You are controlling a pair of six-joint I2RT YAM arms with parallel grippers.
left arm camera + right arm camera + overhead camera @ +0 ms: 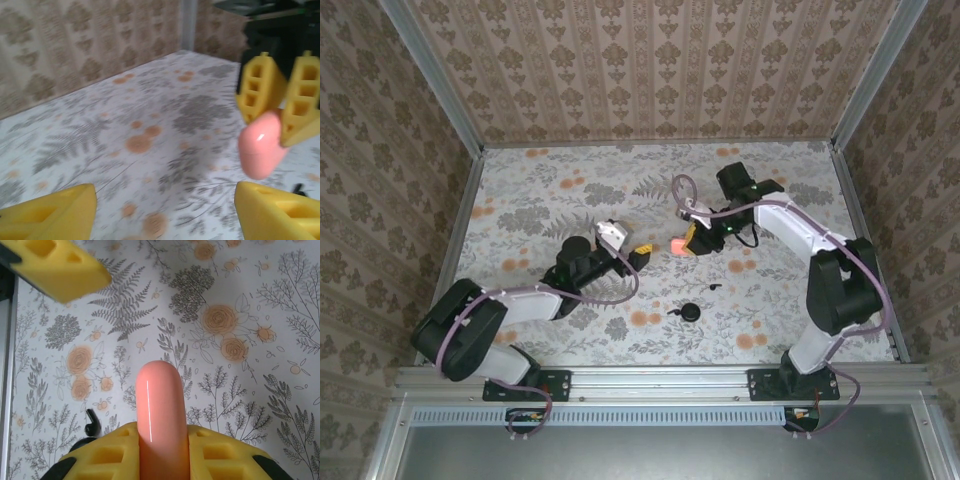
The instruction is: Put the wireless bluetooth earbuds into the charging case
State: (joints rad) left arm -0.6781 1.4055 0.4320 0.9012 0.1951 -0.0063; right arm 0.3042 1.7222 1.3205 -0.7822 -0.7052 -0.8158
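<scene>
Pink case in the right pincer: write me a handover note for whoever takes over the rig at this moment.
Right pincer: shut on the pink case, held above the table.
Left pincer: open, empty, facing the pink case from close by.
Two black earbuds lie loose on the table; a round black item, likely another case, sits nearer the arm bases.
Done: pink case picked up.
Left: the case looks shut, so open it, probably with the left pincer, then seat the earbuds.
</scene>
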